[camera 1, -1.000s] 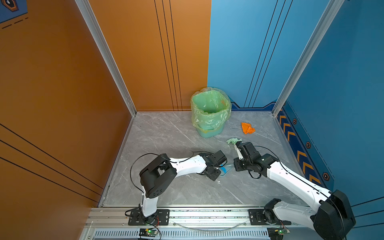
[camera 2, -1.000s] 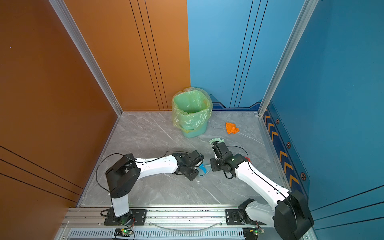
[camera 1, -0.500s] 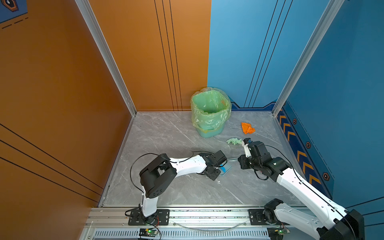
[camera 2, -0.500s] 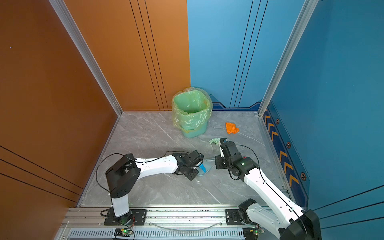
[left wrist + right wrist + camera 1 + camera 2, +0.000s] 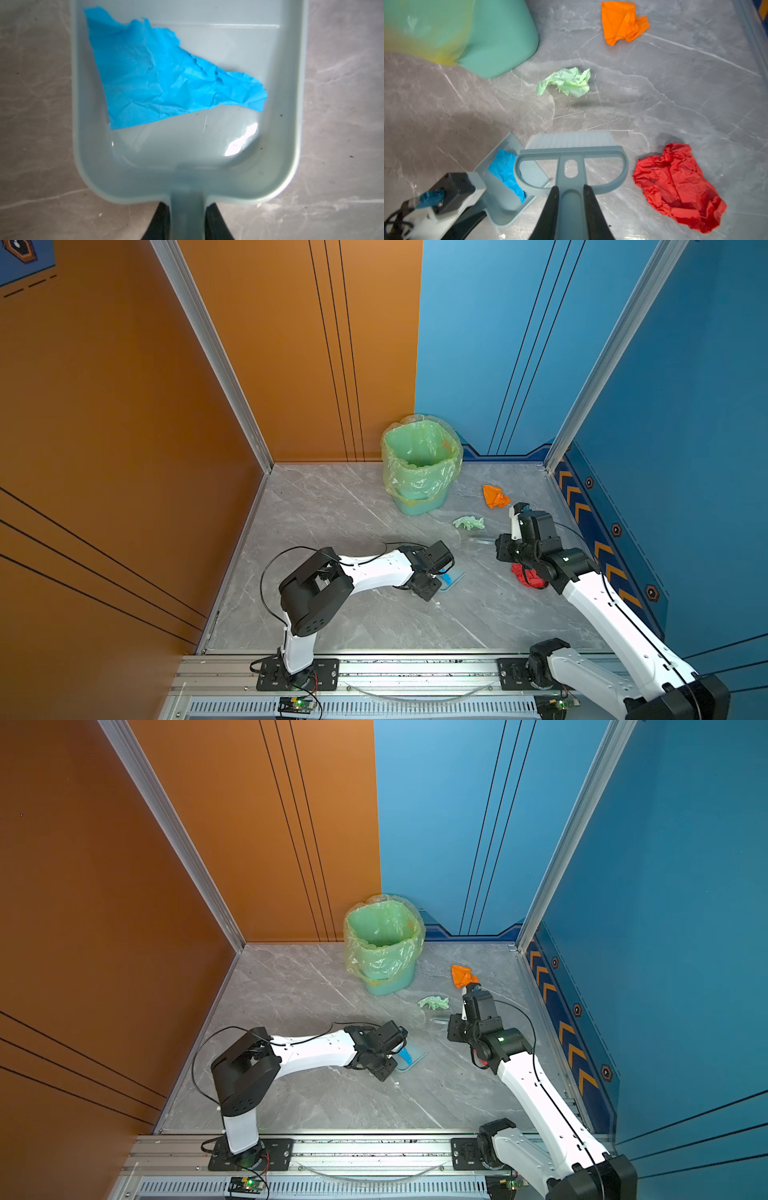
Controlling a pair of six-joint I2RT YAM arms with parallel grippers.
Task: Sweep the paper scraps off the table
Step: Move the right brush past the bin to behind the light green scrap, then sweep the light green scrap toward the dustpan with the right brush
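left tool: left tool (image 5: 187, 209) clamped on handle of pale grey-blue plastic dustpan (image 5: 187, 166), pan on grey marble-patterned counter (image 5: 332, 614), front middle.
blue scrap: bright blue crumpled paper scrap (image 5: 162, 79) lying inside dustpan.
right tool: right tool (image 5: 571, 193) closed on handle of grey-blue plastic hand brush (image 5: 571, 153), white bristles clear of every scrap.
red scrap: red crumpled paper wad (image 5: 675, 187) on counter just beside brush.
green scrap: pale green crumpled paper wad (image 5: 566, 82) on counter beyond bristles.
orange scrap: orange crumpled paper wad (image 5: 623, 22) farther, near right rail.
bin: teal plastic bin (image 5: 419, 502), translucent green liner, upright at back wall.
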